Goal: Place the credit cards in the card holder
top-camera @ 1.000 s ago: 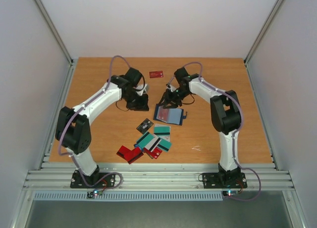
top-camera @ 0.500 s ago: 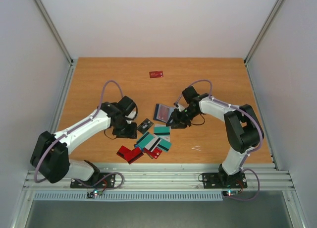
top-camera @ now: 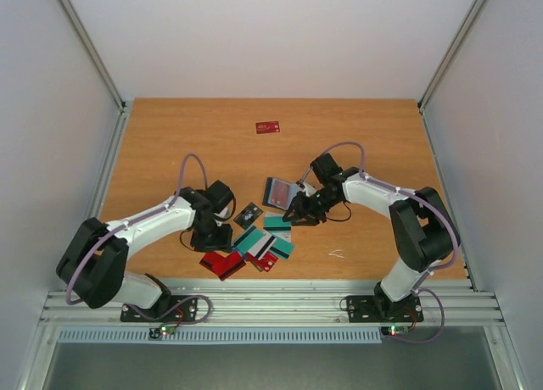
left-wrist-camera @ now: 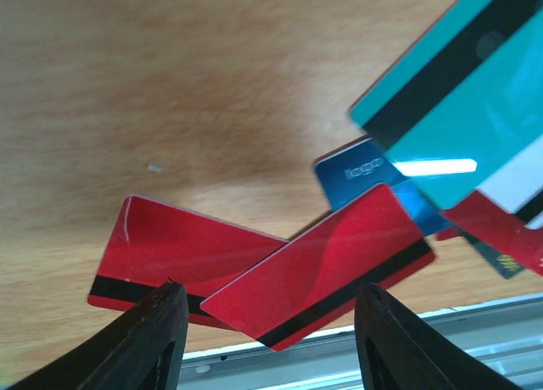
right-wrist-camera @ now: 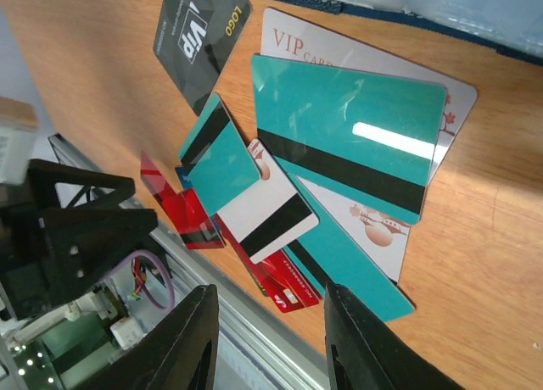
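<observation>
Credit cards (top-camera: 259, 247) are lying in an overlapping heap near the counter's (top-camera: 170, 136) front edge, and the card holder (top-camera: 278, 191) is sitting just behind them. The left end effector (left-wrist-camera: 267, 292) is hovering with its fingers apart over two crossed red cards (left-wrist-camera: 314, 275). The right end effector (right-wrist-camera: 270, 292) is hanging above the heap, also with its fingers apart and gripping nothing, while a dark grey card (top-camera: 248, 214) and a lone red card (top-camera: 268, 127) are lying apart from the rest.

Credit cards (right-wrist-camera: 280, 212) overlapping on the wooden table (right-wrist-camera: 102, 85).
1 teal striped card (right-wrist-camera: 348, 144) lies atop a white VIP card (right-wrist-camera: 373, 55); right gripper (right-wrist-camera: 270, 292) fingers stand apart, nothing between them.
</observation>
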Tool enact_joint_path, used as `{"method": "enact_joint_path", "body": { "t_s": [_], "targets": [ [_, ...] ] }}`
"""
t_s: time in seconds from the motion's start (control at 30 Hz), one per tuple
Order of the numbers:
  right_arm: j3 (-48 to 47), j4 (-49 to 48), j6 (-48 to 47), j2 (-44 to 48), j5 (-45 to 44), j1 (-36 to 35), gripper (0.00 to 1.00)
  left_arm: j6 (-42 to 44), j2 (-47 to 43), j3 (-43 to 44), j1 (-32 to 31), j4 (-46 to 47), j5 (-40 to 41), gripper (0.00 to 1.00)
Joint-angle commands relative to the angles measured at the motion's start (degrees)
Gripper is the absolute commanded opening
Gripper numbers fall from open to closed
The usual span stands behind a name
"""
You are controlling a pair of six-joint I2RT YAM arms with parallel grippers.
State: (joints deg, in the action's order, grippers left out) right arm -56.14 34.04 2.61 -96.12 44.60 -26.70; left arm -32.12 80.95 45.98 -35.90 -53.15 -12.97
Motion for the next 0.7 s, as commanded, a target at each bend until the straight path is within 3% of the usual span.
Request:
{"method": "enact_joint_path", "body": {
  "t_s": [0.0, 0.67],
  "targets": [
    [1.3, -0.6, 0.8, 2.9, 0.1, -0.5, 0.36, -3.5, 1.0, -2.3, -0.7, 3.1, -1.2, 0.56],
    [4.4, -2.8, 1.4, 5.4, 1.7, -0.4, 0.37, -9.2, 4.7, -3.9, -8.0, 3.9, 1.6, 0.56]
  ]
}}
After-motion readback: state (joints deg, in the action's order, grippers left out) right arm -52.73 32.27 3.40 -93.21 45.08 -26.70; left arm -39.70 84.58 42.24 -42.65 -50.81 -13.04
